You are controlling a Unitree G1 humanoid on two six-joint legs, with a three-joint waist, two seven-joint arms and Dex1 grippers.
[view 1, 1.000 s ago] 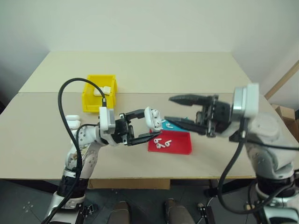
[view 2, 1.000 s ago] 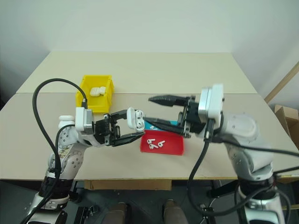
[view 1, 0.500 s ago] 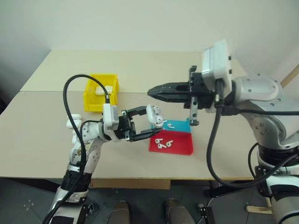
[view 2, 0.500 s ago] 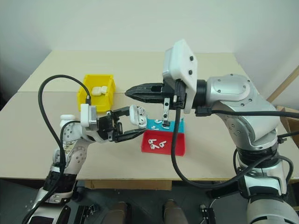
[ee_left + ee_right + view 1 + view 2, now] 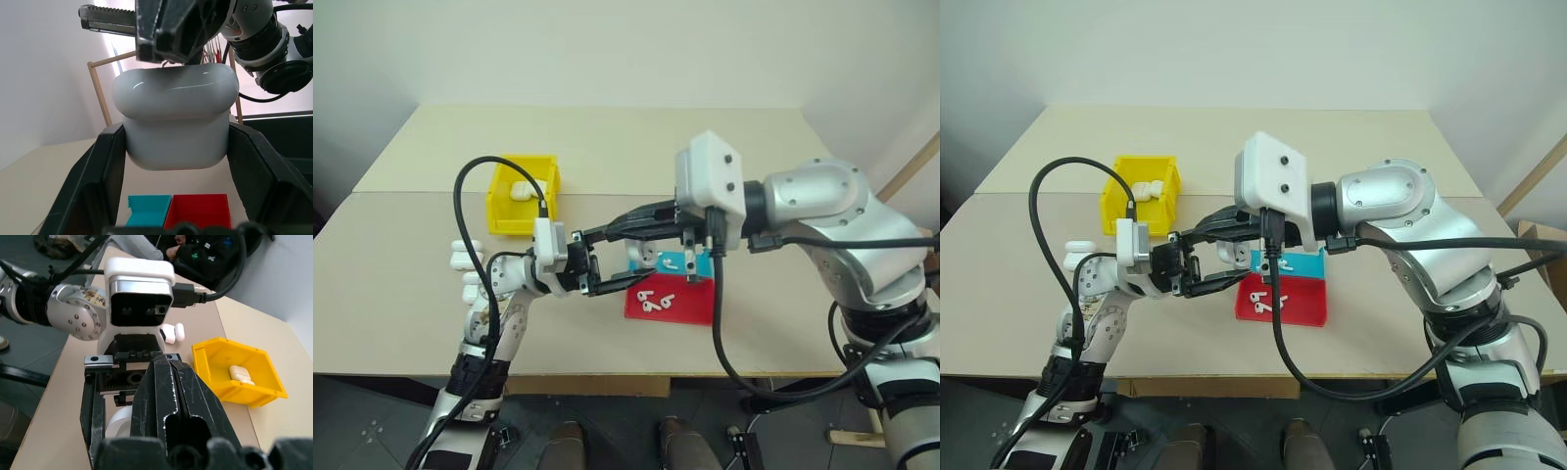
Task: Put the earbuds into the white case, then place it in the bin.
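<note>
Left gripper is clamped on the white case, one finger on each narrow side, held up off the table in front of me. The case sits upright between the fingers, lid end away from the left wrist, long axis running from one finger to the other.

Right gripper has its fingers pressed together into one blunt tip. It reaches across from the right, and its fingers lie across the lid end of the case, the tip past it, above the left gripper's palm. I can't tell whether it's touching the lid or a hair off.

Can't tell from here whether the lid is fully seated, or whether earbuds are inside this case.

Loose earbuds lie in the red tray, below and slightly right of both grippers; the blue tray sits just behind it.

My read: next move is the right fingers pressing or flicking the lid. What matters is that the push runs straight into the left grip, not sideways, or the case pivots out.

Yellow bin is beyond the left hand, to its left, so the left arm is nearer for the drop. One case already lies in it.
</note>
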